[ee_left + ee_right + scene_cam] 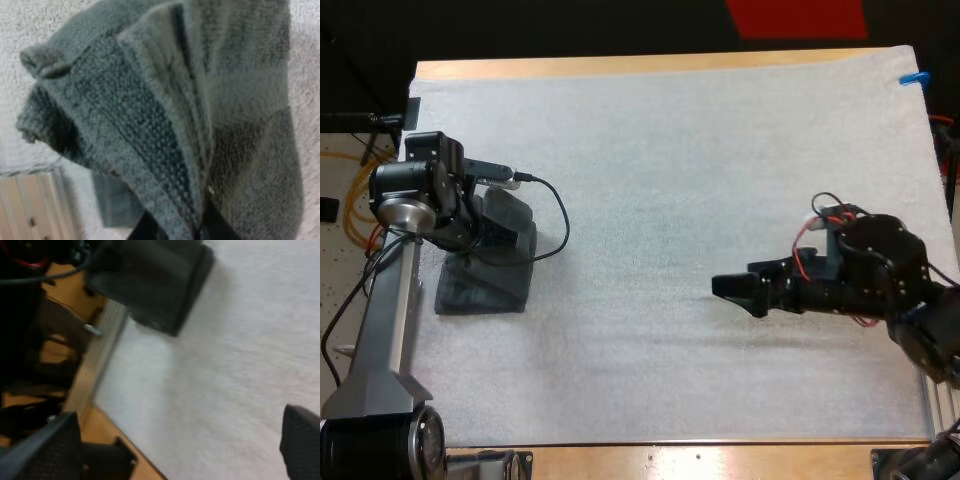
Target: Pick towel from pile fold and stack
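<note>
No text, label, brand, number or sign can be read in any of the views.

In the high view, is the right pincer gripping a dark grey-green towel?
No, the right pincer stands open over bare white mat, well apart from the dark grey-green towel.
</note>
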